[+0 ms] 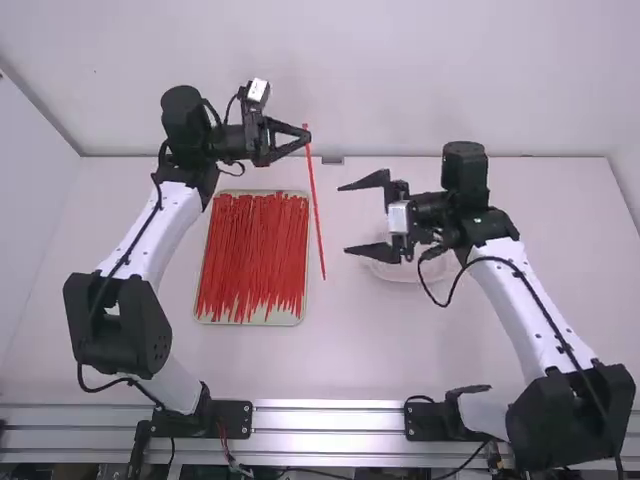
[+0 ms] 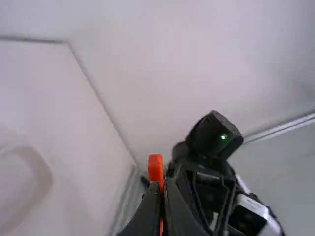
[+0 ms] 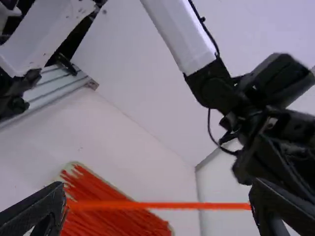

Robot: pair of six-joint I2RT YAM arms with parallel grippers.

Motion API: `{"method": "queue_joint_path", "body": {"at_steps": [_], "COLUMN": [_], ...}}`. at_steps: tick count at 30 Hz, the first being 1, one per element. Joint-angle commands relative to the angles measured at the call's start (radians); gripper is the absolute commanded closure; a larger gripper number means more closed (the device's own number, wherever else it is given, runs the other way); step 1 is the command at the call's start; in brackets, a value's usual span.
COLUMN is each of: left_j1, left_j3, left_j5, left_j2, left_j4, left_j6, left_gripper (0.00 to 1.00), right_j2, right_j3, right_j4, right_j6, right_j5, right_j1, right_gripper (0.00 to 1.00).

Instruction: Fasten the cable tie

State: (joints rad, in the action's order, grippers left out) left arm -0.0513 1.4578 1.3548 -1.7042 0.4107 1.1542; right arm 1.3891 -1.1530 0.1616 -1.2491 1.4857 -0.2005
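A single red cable tie (image 1: 315, 200) hangs above the table, held by its head end in my left gripper (image 1: 302, 138), which is shut on it at the back of the scene. The tie's orange head (image 2: 155, 167) sticks out past my left fingertips. My right gripper (image 1: 365, 215) stands wide open to the right of the tie, jaws facing it and apart from it. In the right wrist view the tie (image 3: 157, 206) runs straight across between my right fingers (image 3: 37, 214), with the left gripper (image 3: 275, 147) holding its far end.
A tray (image 1: 297, 318) full of red cable ties (image 1: 255, 255) lies on the white table left of centre. A shallow clear dish (image 1: 400, 268) sits under the right gripper. The back wall stands close behind the left gripper.
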Motion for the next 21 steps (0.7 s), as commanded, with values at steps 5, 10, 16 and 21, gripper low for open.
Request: {"method": "queue_joint_path", "body": {"at_steps": [5,10,16,21], "left_j1": [0.011,0.011,0.010,0.010], "left_j3": [0.018,0.018,0.018,0.018], "left_j5": [0.037,0.014,-0.034,-0.035], "left_j2": [0.006,0.006,0.006,0.006], "left_j4": [-0.021,-0.018,-0.019,-0.022], "left_j6": [0.174,0.241,0.307,0.323], "left_gripper": [0.98,0.98,0.98,0.98], "right_j2": [-0.002,-0.002,-0.002,-0.002], "right_j3": [-0.024,-0.024,-0.024,-0.024], "right_j4": [0.003,0.003,0.003,0.004], "right_j6": [-0.289,-0.504,-0.665,-0.694], "right_j5": [0.075,0.075,0.060,0.060], "right_j1": [-0.038,-0.077,-0.114,-0.118], "right_gripper": [0.01,0.01,0.01,0.01]}}
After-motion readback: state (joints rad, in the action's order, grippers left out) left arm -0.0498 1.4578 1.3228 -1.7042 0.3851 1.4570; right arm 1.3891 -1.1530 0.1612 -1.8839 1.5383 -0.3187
